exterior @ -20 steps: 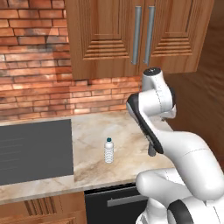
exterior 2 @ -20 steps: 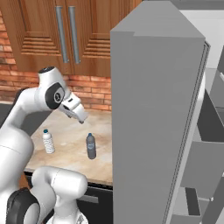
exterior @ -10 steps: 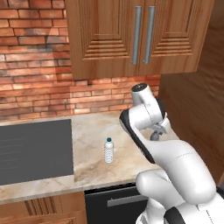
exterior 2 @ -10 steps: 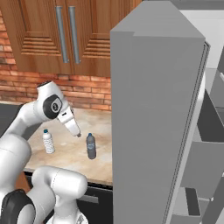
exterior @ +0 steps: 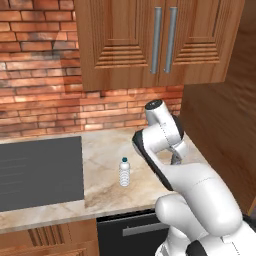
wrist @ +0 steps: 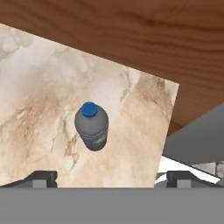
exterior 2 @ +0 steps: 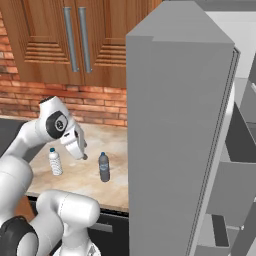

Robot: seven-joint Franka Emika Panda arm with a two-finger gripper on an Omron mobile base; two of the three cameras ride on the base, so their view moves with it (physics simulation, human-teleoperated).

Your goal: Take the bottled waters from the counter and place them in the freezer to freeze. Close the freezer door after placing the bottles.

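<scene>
Two bottled waters stand upright on the beige marbled counter (exterior 2: 80, 175). The clear ribbed one (exterior: 124, 172) (exterior 2: 55, 161) is on the left, and the dark grey one (exterior 2: 104, 167) (wrist: 91, 125) is to its right, nearer the freezer. My gripper (exterior 2: 81, 153) (wrist: 111, 180) hangs open above the counter, pointing down, a little left of and above the dark grey bottle. In the hand view that bottle's blue cap lies ahead of the spread fingertips (wrist: 43, 177), with nothing between them. The tall grey freezer door (exterior 2: 175, 130) stands open, with pale grey shelves and drawers (exterior 2: 235, 185) beyond it.
A dark grey inset panel (exterior: 37, 170) lies in the counter to the left. Wooden wall cabinets (exterior: 160, 40) hang above against a brick wall (exterior: 40, 95). A wooden side panel (exterior: 220, 135) bounds the counter on the right. A black appliance front (exterior: 130, 230) sits below.
The arm has folded down and the hand has dropped lower over the counter, to the left of the dark grey bottle. Both bottles stay where they were.
</scene>
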